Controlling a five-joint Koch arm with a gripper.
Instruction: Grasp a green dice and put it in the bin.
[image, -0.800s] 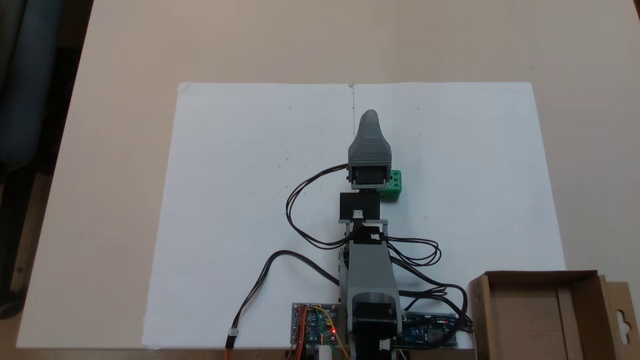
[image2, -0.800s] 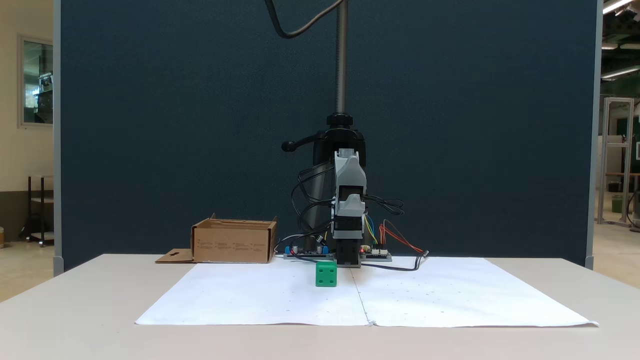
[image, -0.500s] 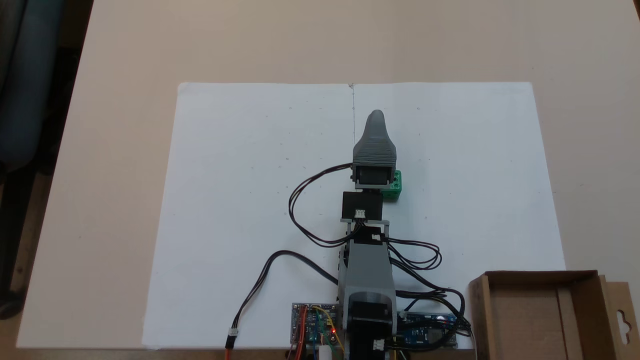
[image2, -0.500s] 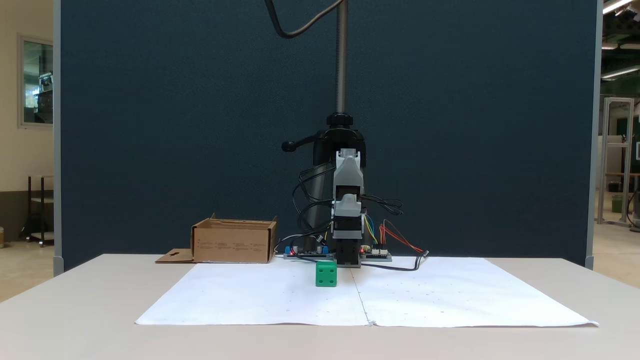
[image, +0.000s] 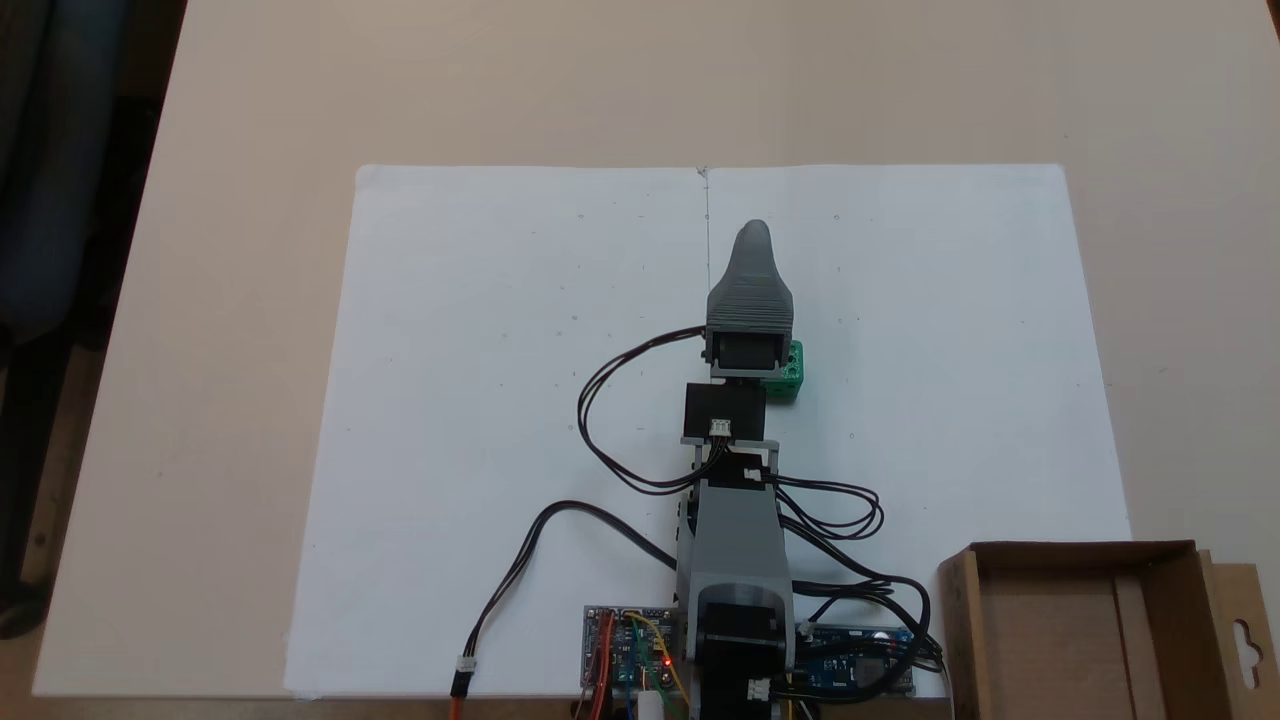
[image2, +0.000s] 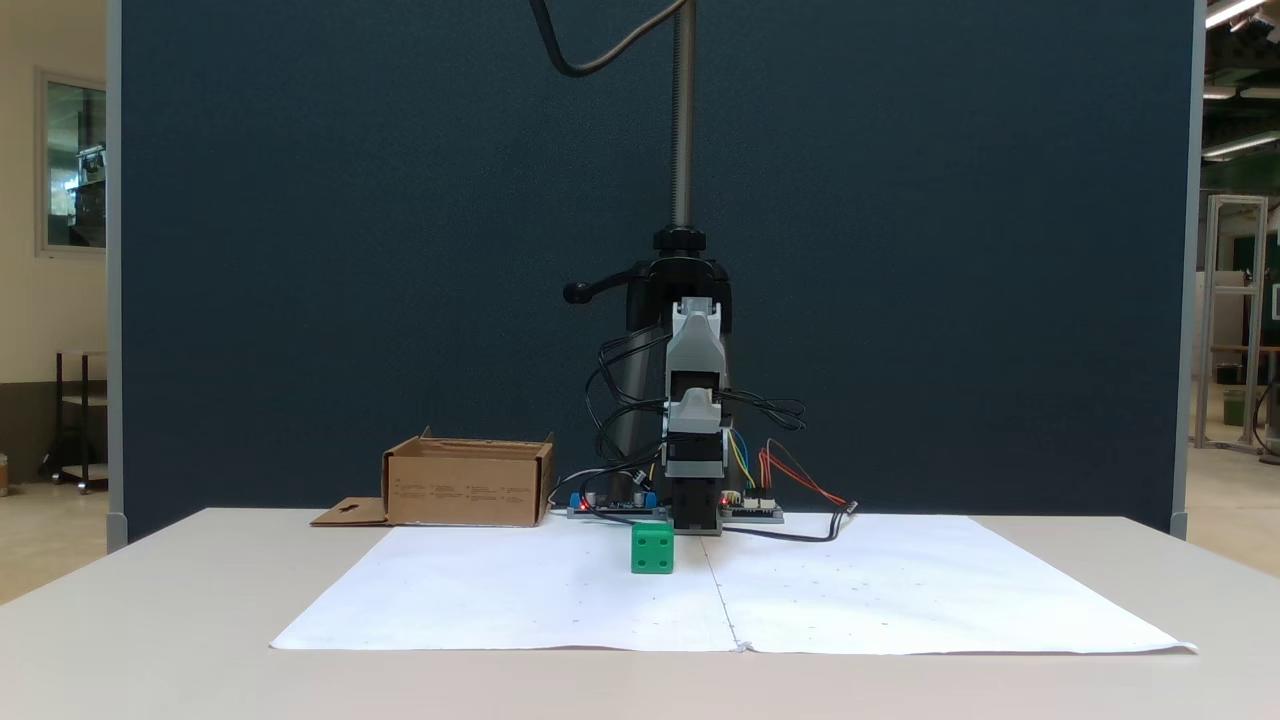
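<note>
The green dice (image2: 652, 549) sits flat on the white paper (image: 480, 380), faces square to it (no long axis); the arm stretches low above it, gripper (image: 752, 232) jaws stacked, spread unreadable.

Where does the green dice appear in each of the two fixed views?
Fixed view from above: green dice right of centre on the white paper, partly under the arm.
Fixed view from the front: green dice just left of centre.
Shared landmark: the paper's centre seam.

It was a lab: bare circuit boards (image: 628, 645) at the tabletop's (image: 250, 120) edge, a blue partition (image2: 350, 250) behind.
</note>
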